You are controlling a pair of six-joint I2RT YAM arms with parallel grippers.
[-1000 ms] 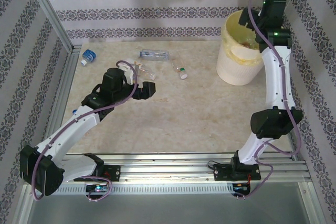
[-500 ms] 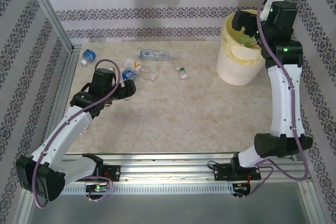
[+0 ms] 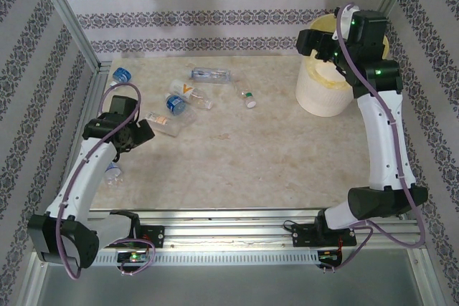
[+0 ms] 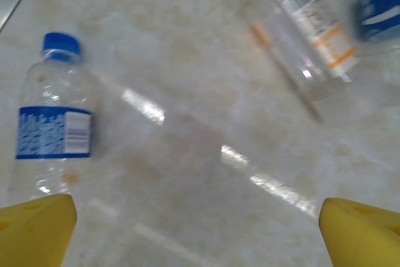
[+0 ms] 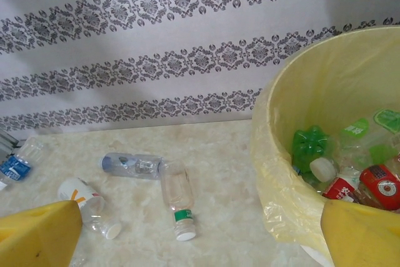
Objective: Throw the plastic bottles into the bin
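Plastic bottles (image 3: 211,74) lie loose across the far left part of the pale marbled table (image 3: 272,155), and more are piled inside the large round pale-yellow plastic bin (image 3: 319,94) at the table's far right corner. In the right wrist view the bin holds a crushed green bottle (image 5: 309,145) and a red-labelled bottle (image 5: 378,186). On the table beside it lie a clear bottle with a green label and white cap (image 5: 179,201), a clear bottle on its side (image 5: 134,165) and an orange-and-white-labelled bottle (image 5: 84,201).

The right hand (image 3: 312,41) hangs at the bin's left rim, its yellow fingers (image 5: 37,236) wide apart with nothing between them. The left hand (image 3: 143,134) is low over the table near its left edge, also spread wide and gripping nothing. Its wrist view shows a clear bottle with a blue cap and blue label (image 4: 53,132) just ahead of one finger. A flattened clear bottle with orange stripes (image 4: 306,35) lies farther off.
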